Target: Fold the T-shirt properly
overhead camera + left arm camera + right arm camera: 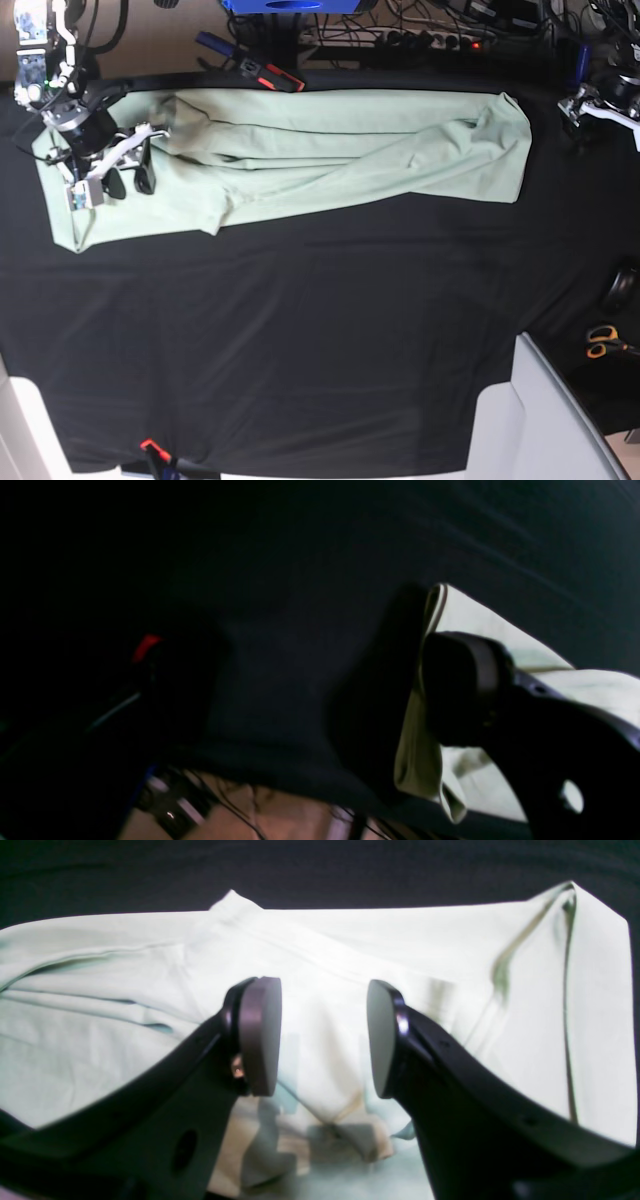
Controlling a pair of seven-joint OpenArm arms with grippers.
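The pale mint-green T-shirt (300, 150) lies rumpled and partly folded along the far side of the table. My right gripper (128, 182) hovers over its left end. In the right wrist view this gripper (324, 1037) is open, with only the T-shirt (125, 1005) showing between the pads. My left gripper (577, 104) sits off the shirt's right end. The left wrist view is dark: one finger (465, 685) shows in front of one end of the T-shirt (417, 740) without pinching it. The other finger is lost in the dark far to the left, so the jaws stand wide.
A black cloth (300, 330) covers the table. Orange-handled scissors (603, 340) and a dark round object (620, 290) lie at the right edge. Cables and a power strip (420, 35) run behind the table, beside a red-and-black tool (272, 78). A white surface (545, 420) is at the front right.
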